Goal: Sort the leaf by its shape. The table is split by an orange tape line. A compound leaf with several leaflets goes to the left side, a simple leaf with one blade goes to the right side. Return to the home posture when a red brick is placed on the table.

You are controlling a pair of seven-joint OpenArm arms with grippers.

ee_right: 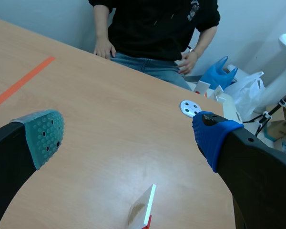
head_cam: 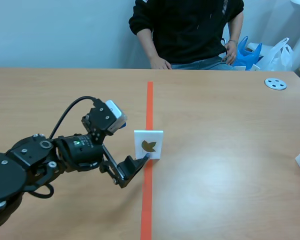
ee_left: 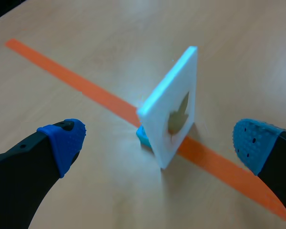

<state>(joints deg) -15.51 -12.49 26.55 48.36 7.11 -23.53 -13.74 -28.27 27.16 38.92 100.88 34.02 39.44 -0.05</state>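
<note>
Left wrist view: the left gripper point(ee_left: 158, 141) is spread wide, one finger on either side of a white leaf card point(ee_left: 174, 102). The card stands upright on the orange tape line point(ee_left: 76, 81), turned so that its brownish leaf picture is foreshortened; one blade or several, I cannot tell. A blue base point(ee_left: 142, 134) shows under it, mostly hidden. In the scene view a fingertip sits at the card's lower corner, though contact is unclear. The right gripper point(ee_right: 128, 136) is spread too. Ahead of it a second card point(ee_right: 149, 206) shows edge-on, its face hidden. A person point(head_cam: 190, 30) sits across the table, cut off above the shoulders.
</note>
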